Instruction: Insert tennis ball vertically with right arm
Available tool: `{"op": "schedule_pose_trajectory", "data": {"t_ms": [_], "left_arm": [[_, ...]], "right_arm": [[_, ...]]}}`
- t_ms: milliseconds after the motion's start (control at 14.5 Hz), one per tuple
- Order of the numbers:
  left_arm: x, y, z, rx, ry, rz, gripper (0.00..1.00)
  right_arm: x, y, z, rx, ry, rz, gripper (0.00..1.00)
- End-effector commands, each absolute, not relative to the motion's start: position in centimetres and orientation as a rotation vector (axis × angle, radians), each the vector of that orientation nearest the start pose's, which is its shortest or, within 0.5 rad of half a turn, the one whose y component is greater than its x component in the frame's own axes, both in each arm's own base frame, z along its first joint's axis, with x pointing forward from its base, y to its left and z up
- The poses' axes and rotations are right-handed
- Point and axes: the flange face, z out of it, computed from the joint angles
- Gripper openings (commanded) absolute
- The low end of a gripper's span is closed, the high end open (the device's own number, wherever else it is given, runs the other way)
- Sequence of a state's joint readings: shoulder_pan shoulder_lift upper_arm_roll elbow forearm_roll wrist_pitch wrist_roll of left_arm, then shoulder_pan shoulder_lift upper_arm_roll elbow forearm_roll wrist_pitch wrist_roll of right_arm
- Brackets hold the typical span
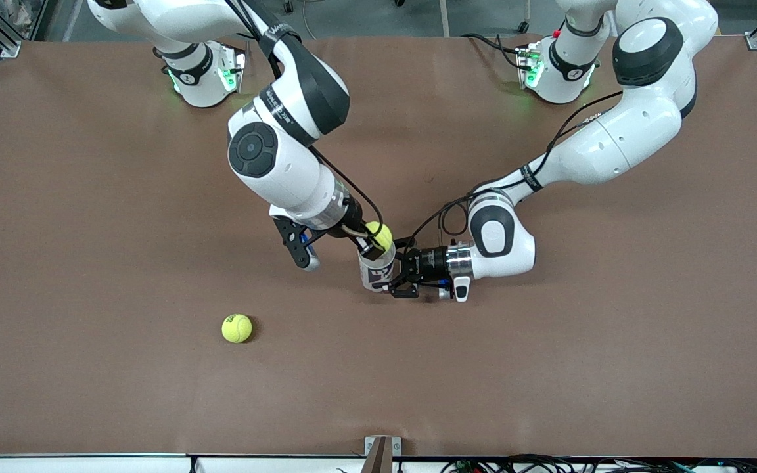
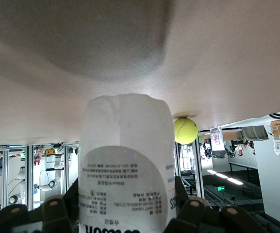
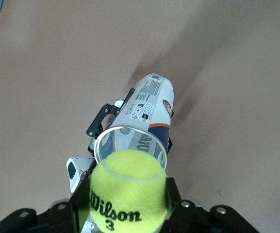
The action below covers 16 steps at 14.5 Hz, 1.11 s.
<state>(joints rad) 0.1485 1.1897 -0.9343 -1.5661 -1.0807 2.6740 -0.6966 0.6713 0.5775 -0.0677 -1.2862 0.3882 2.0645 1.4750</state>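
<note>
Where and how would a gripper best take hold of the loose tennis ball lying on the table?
The loose tennis ball lies alone on the bare table, nearer the front camera than the tube and toward the right arm's end. Being round, it offers no preferred side, so I would come straight down from above and close the fingers across its widest middle, where they are least likely to slip off.

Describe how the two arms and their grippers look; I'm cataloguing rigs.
Both arms are glossy white with rounded shells and black joint bands and caps; green lights glow at the bases. Black cables run loosely along each forearm. The left gripper and the right gripper are black, two-fingered, behind silvery wrist rings. The right arm carries a small black camera bracket.
</note>
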Motion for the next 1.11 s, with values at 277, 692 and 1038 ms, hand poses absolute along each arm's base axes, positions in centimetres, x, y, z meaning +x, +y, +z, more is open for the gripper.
{"op": "schedule_pose_trajectory", "data": {"t_ms": [277, 692, 1038], "left_arm": [[59.1, -38.9, 13.7, 1.412, 1.347, -0.985, 0.75], [59.1, -38.8, 13.7, 1.412, 1.348, -0.984, 0.75], [59.1, -38.8, 13.7, 1.412, 1.347, -0.986, 0.75]], "right_arm": [[59.7, 45.0, 42.6, -2.451, 1.371, 0.25, 0.29], [60.4, 44.5, 43.1, -2.446, 1.358, 0.204, 1.0], [62.0, 41.4, 44.4, -2.478, 1.342, 0.192, 1.0]]}}
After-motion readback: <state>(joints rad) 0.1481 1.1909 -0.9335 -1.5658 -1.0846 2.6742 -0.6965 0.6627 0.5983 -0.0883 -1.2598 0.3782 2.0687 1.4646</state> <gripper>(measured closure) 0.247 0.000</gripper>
